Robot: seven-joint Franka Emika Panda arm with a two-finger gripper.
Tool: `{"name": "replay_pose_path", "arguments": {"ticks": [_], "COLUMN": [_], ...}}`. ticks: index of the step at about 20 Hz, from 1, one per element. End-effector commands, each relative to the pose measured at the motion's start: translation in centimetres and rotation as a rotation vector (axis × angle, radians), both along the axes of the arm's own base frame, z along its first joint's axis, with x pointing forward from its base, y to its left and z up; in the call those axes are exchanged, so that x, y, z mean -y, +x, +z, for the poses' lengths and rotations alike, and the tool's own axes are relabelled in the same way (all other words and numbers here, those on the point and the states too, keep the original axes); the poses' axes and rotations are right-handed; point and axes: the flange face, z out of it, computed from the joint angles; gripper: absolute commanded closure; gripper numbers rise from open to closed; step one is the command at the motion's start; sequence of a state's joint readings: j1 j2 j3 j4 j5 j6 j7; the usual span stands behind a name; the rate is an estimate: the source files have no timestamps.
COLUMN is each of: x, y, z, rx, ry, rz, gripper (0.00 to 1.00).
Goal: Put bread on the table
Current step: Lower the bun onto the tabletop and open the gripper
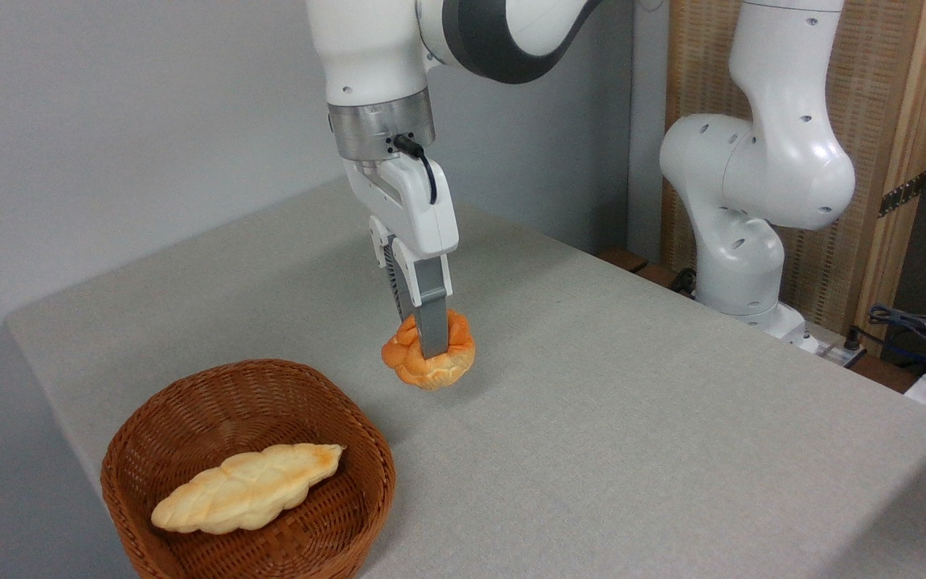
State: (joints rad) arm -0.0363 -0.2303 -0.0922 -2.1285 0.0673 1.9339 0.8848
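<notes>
To finish well, lower the small round golden-orange knotted bun [428,362] straight down until it rests on the grey-beige cloth table [632,418], then release. The two-finger gripper [428,347] is clamped on its top; the bun hangs just beyond the brown wicker basket [190,418].

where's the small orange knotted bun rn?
Mid-frame, the small orange knotted bun is pinched in the claw, above the grey table surface, up-right of the brown wicker basket.
</notes>
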Motion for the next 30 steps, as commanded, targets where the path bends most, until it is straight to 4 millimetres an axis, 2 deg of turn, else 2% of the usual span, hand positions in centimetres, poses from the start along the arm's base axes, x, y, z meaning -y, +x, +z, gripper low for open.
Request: {"name": "replay_pose_path", "arguments": {"ticks": [1, 6, 7, 8, 9, 15, 17, 20, 27, 28, 30], "x": [0.8, 1.6, 1.9, 2.2, 2.2, 2.2, 2.2, 2.2, 2.0, 1.8, 1.7], "y": [-0.8, -1.1, -1.1, -1.2, -1.2, -1.2, -1.2, -1.2, -1.0, -0.8, -0.1], "z": [-1.0, -2.0, -2.1, -2.2, -2.3, -2.4, -2.4, -2.4, -1.7, -1.2, 1.0], "rx": [-0.013, -0.034, -0.039, -0.043, -0.044, -0.046, -0.046, -0.046, -0.034, -0.025, 0.008], "ry": [-0.015, -0.018, -0.032, -0.048, -0.051, -0.051, -0.051, -0.051, -0.065, -0.07, -0.076], "rz": [-0.032, -0.046, -0.043, -0.039, -0.038, -0.038, -0.037, -0.037, -0.027, -0.02, -0.009], "gripper": [0.48, 0.42, 0.32, 0.29, 0.29, 0.11, 0.11, 0.01, 0.0, 0.0, 0.0]}}
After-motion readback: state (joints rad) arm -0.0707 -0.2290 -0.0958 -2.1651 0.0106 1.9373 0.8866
